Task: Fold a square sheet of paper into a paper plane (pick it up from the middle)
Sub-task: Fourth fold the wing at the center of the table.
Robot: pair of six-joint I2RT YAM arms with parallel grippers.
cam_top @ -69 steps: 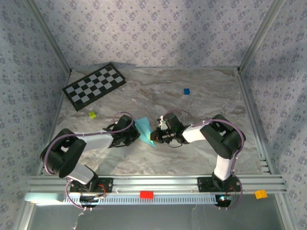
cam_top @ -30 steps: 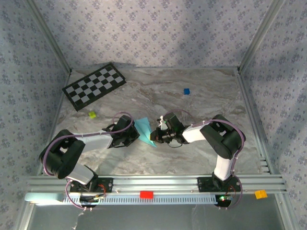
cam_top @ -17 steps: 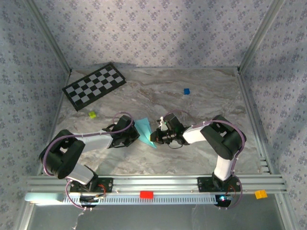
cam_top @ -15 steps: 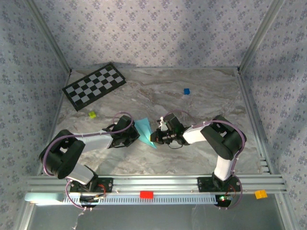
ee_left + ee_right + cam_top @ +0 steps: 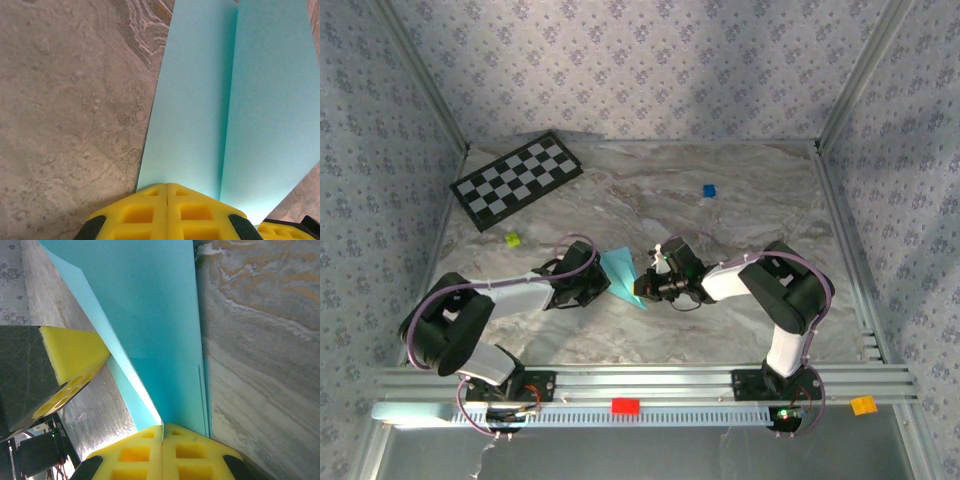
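Seen from above, the paper plane [image 5: 623,278] sits low over the middle of the marble table [image 5: 750,210]. The left gripper [image 5: 603,288] and the right gripper [image 5: 640,290] each meet one of its long edges. In the left wrist view, the left gripper's yellow pads [image 5: 140,212] are pressed together on the light-blue paper's edge, and a lengthwise crease runs away from them. In the right wrist view, the right gripper's pads [image 5: 190,452] are likewise clamped on the paper, with one layer raised off the table.
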